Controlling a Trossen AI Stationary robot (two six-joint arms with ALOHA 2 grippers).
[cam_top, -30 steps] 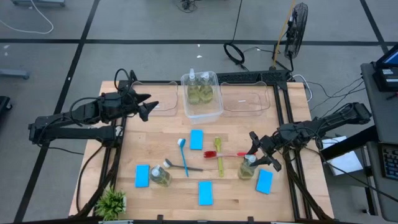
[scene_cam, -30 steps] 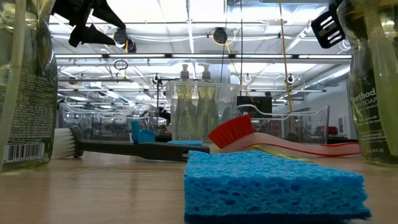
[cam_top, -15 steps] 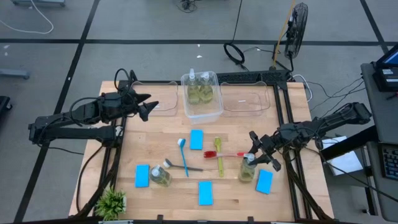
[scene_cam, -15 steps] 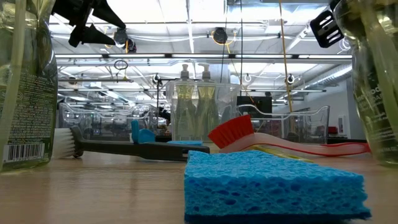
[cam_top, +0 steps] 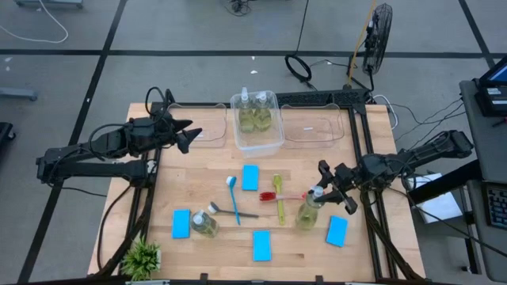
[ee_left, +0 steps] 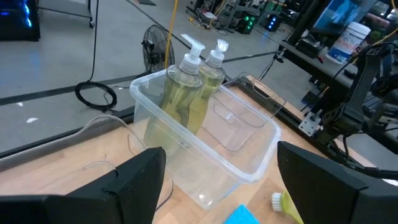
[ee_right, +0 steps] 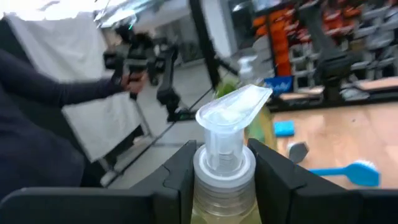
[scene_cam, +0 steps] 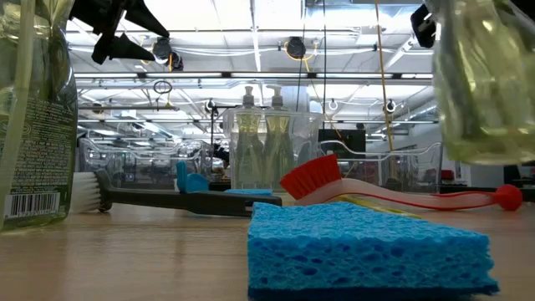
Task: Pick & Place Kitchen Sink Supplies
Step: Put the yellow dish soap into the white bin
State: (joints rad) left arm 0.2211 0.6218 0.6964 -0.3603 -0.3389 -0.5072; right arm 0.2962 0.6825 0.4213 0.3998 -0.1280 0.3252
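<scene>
- My right gripper (cam_top: 323, 192) has its jaws closed on the neck of a soap bottle (cam_top: 309, 212), just under the white pump top; the wrist camera shows both fingers (ee_right: 180, 171) pressed against the collar.
- That bottle hangs tilted, its base swung toward 7 o'clock from the gripper. From bench level its bottom (scene_cam: 485, 92) is clear of the wood.
- My left gripper (cam_top: 184, 136) hovers at about 10 o'clock on the bench, jaws spread wide with nothing between them, beside the left clear bin (cam_top: 207, 134).
- Two more bottles (cam_top: 255, 117) stand upright in the middle bin (cam_top: 275, 142) at 12 o'clock.
- A fourth bottle (cam_top: 203, 222) stands near 7 o'clock, next to a blue sponge (cam_top: 181, 224).
- Other sponges: one near centre (cam_top: 250, 177), one at 6 o'clock (cam_top: 262, 245), one at 5 o'clock (cam_top: 337, 231).
- The blue brush (cam_top: 234, 199), grey brush (cam_top: 234, 213), yellow-green brush (cam_top: 279, 198) and red brush (cam_top: 287, 195) lie together mid-bench.
- A small plant (cam_top: 142, 258) sits at the 7 o'clock corner.
</scene>
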